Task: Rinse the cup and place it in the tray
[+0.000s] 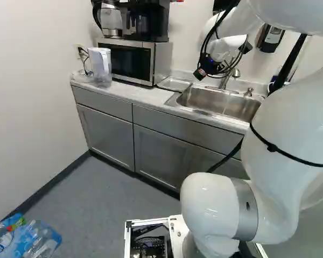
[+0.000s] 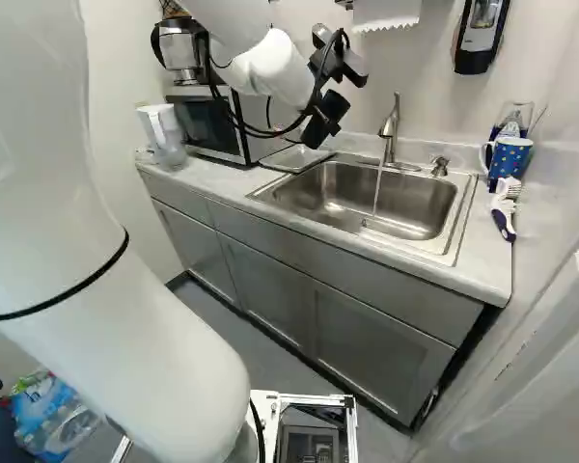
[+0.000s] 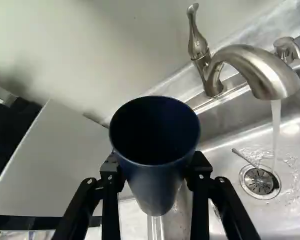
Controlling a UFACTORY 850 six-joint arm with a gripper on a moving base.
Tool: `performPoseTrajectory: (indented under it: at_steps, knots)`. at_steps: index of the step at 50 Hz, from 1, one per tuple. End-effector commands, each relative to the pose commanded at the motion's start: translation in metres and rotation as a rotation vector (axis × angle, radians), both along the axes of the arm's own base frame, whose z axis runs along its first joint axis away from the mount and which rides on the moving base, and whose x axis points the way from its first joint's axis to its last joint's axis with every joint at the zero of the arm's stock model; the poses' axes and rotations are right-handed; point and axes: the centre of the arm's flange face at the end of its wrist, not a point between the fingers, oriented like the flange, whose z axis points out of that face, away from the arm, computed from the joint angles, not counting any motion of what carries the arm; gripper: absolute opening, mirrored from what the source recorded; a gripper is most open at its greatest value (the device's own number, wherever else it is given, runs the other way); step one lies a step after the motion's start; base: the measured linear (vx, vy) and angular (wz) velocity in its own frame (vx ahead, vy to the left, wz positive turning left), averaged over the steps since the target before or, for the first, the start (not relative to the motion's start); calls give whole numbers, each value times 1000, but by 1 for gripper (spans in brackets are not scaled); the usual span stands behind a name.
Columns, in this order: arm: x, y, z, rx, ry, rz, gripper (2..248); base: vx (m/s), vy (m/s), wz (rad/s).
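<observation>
"Cup [image 3: 157, 185] in the grip, over the sink?"

"Yes, the gripper [image 2: 330, 104] clasps it from two sides above the left part of the sink [image 2: 299, 191], apart from the water [image 3: 276, 130] that streams from the faucet [image 3: 260, 70]."

"And along the counter [image 2: 207, 183]?"

"Seen from the right base view, a shallow tray [image 2: 289, 168] lies between sink and microwave [image 2: 207, 121]; a pitcher [image 2: 166, 140] stands near the left end, a dotted mug [image 2: 510, 159] toward the back right corner."

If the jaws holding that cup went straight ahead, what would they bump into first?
Probably the wall, between the microwave and faucet, though the cup hides the spot and depth is unclear.
</observation>
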Motion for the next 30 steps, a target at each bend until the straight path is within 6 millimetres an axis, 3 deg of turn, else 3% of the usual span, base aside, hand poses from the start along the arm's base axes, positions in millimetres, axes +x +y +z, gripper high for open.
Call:
performPoseTrajectory:
  at_steps: [30]
  knots:
    - [0, 0, 0, -270, 82, 140, 126, 0, 0, 0]
